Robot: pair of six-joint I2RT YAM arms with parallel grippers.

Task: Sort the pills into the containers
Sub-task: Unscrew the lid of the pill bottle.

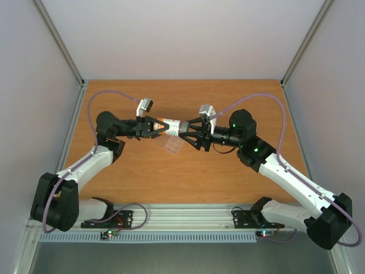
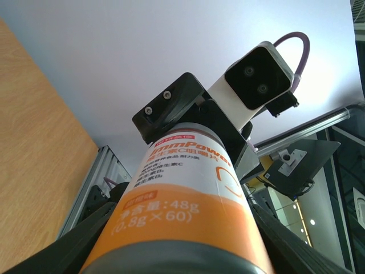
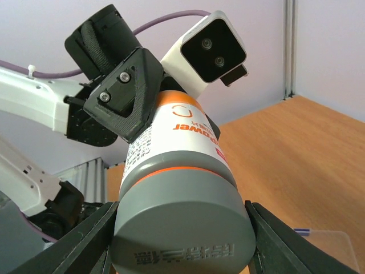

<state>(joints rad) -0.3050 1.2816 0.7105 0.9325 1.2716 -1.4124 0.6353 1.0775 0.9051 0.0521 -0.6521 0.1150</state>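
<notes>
An orange-and-white pill bottle (image 1: 170, 126) hangs level above the table, held between both arms. My left gripper (image 1: 157, 127) is shut on its orange bottom end, and the label fills the left wrist view (image 2: 182, 188) between the dark fingers (image 2: 74, 245). My right gripper (image 1: 187, 133) is shut on the grey bottle cap (image 3: 182, 220), with a finger pressed against each side. The clear pill box (image 1: 171, 146), whose cells are the containers, lies flat on the table just under the bottle; one corner (image 3: 331, 246) shows in the right wrist view. No pills are visible.
The wooden table (image 1: 228, 171) is enclosed by pale walls on three sides with metal posts (image 1: 63, 45) at the back corners. An aluminium rail (image 1: 188, 217) carrying both arm bases runs along the near edge.
</notes>
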